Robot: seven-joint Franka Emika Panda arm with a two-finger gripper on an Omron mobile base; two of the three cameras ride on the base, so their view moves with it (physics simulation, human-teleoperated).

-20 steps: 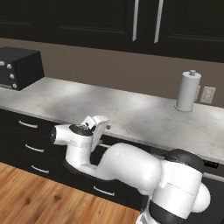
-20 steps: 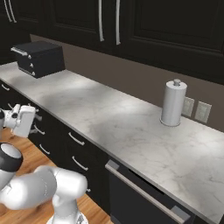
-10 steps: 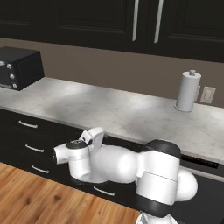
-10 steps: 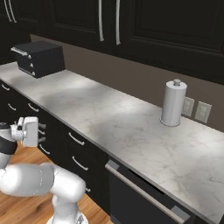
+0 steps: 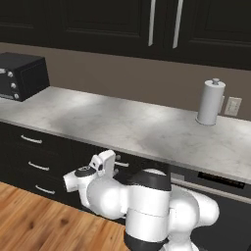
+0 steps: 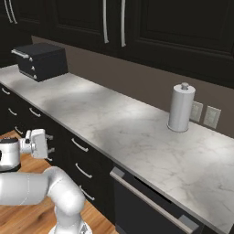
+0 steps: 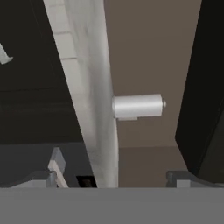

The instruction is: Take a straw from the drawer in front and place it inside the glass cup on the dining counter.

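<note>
The hand [image 5: 109, 164] hangs low before the black drawer [image 5: 128, 165] fronts under the marble tabletop [image 5: 122, 122]; I cannot tell how wide it is. A paper-towel roll [image 5: 210, 102] stands far right.

Marble worktop [image 5: 122, 127] along brown wall; black toaster oven [image 5: 19, 76] at left, paper-towel roll [image 5: 210, 103] at right

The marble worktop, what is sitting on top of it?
On the marble worktop stand a black toaster oven at the left end and a white paper-towel roll at the right. The closed drawers beneath hide their contents.
</note>
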